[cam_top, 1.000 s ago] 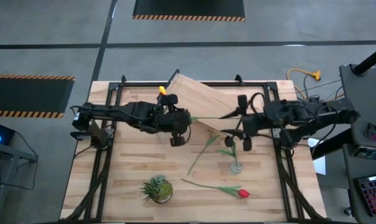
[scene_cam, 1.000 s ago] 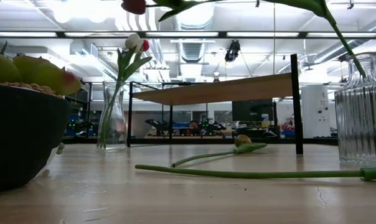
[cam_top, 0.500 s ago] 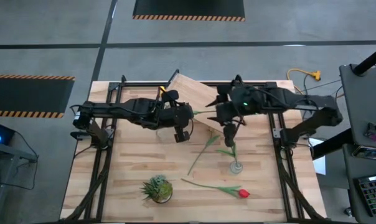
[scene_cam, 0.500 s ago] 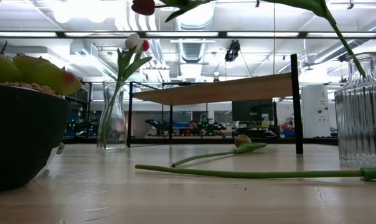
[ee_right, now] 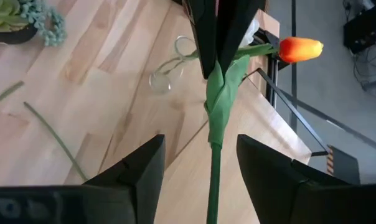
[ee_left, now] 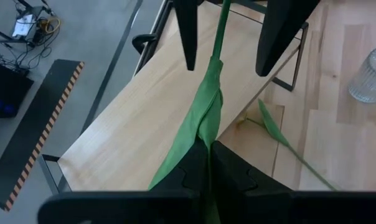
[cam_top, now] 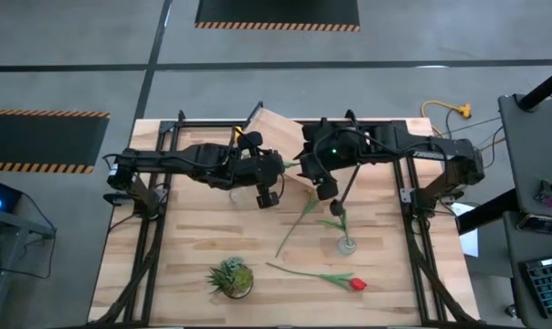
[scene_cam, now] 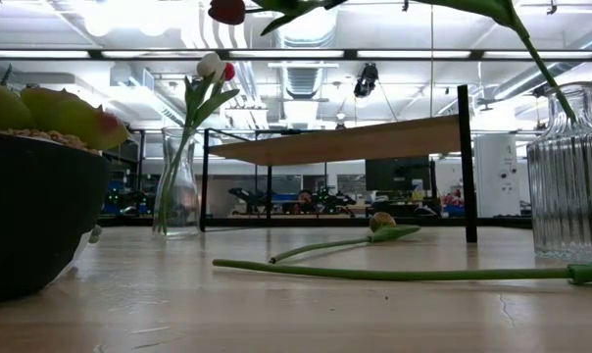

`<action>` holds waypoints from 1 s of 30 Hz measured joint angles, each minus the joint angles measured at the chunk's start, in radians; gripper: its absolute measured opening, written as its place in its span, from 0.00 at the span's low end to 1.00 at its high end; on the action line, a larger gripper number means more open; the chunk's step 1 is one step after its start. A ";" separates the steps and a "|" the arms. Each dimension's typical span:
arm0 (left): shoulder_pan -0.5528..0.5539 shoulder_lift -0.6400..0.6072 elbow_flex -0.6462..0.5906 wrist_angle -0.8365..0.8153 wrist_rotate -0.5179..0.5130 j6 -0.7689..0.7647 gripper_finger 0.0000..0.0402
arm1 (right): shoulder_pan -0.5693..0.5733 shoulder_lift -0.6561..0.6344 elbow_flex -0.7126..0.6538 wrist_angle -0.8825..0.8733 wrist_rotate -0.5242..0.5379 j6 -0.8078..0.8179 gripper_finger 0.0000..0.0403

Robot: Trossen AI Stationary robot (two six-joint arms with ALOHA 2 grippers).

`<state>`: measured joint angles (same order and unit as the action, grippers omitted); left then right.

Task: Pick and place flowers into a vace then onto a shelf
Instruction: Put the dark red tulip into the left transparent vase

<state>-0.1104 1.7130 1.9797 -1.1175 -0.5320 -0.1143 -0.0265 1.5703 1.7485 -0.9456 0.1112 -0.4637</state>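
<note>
The left gripper (cam_top: 269, 174) sits over the table's (cam_top: 194, 238) rear centre, just beside the shelf (cam_top: 281, 128), with its jaws clamped shut on the stem of a tulip (ee_left: 203, 118). In the left wrist view, the stem and its folded leaf run forward from between the closed left fingers (ee_left: 235, 171), out over the shelf (ee_left: 138, 106), and pass between the two fingers of the right gripper (ee_left: 228, 37). The right gripper (cam_top: 317, 178) sits directly opposite the left one, at the shelf's near edge. In the right wrist view, its fingers (ee_right: 144, 168) stand apart on either side of the stem (ee_right: 213, 143) without touching it, and the orange head (ee_right: 298, 48) shows beyond the left gripper (ee_right: 222, 31). The shelf lies at the table's rear centre, turned at an angle to the table's edges. On the table in front of it lies one flower (cam_top: 299, 219), with a second, red-headed flower (cam_top: 326, 277) nearer the front edge. A ribbed vase (cam_top: 347, 243) stands between them, holding one stem. A potted plant (cam_top: 232, 277) stands at the front left. In the low view, a second vase (scene_cam: 178, 186) with tulips stands beside the shelf legs (scene_cam: 466, 162).
</note>
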 joint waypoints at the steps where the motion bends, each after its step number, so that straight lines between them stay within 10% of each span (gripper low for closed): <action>1: 0.000 0.000 0.000 0.000 0.000 0.000 0.00 | 0.000 0.000 0.000 -0.002 0.000 0.000 0.44; 16: 0.000 0.000 0.000 0.000 0.001 0.000 0.00 | -0.022 -0.008 -0.001 -0.023 0.021 0.016 0.04; 30: 0.000 -0.029 0.000 -0.007 0.002 0.051 0.22 | -0.028 -0.030 -0.002 -0.072 0.021 0.051 0.02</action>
<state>-0.1104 1.6845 1.9800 -1.1244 -0.5304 -0.0629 -0.0544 1.5405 1.7468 -1.0177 0.1322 -0.4124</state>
